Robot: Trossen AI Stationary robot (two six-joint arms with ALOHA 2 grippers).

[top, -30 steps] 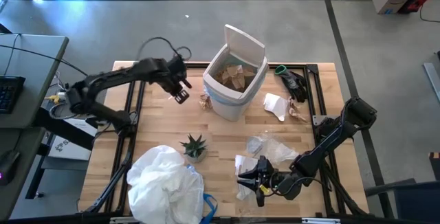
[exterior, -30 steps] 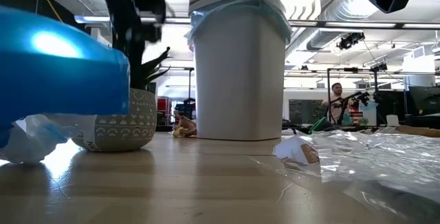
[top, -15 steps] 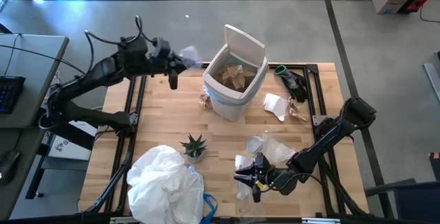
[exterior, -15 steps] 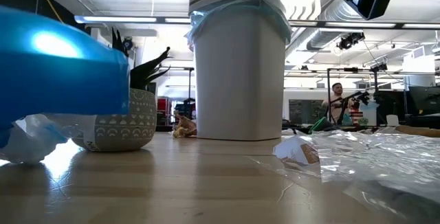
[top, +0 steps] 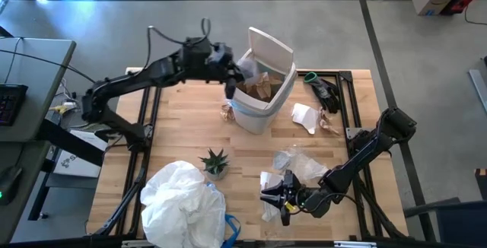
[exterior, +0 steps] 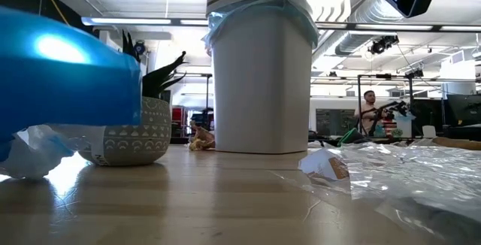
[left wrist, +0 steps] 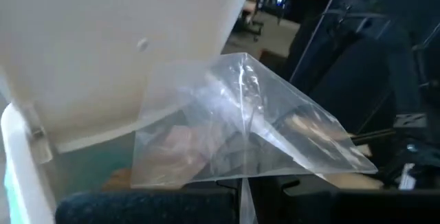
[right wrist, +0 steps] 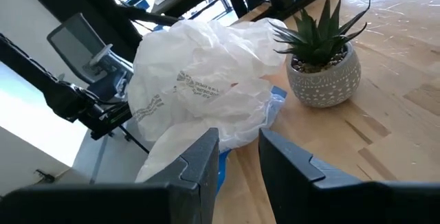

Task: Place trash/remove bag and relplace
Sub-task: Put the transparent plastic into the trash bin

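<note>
1. White bin [top: 262, 88] sits at the far middle of the tabletop [top: 183, 130], lid flipped up, light-blue bag [exterior: 219, 21] lining its rim, brown crumpled paper [top: 259, 87] inside.
2. Left gripper [top: 237, 71] is right at the bin's left rim, fingers pinched shut on a clear plastic wrapper [left wrist: 240, 124] hanging over the opening.
3. Right gripper [top: 274, 196] is low at the near right, fingers narrowly apart, holding nothing I can see.
4. More trash on the tabletop: clear wrappers [top: 300, 164] by the right gripper, white scrap [top: 304, 116] right of the bin.
5. Potted plant [top: 214, 163] and a big white bag [top: 183, 198] sit near left.
</note>
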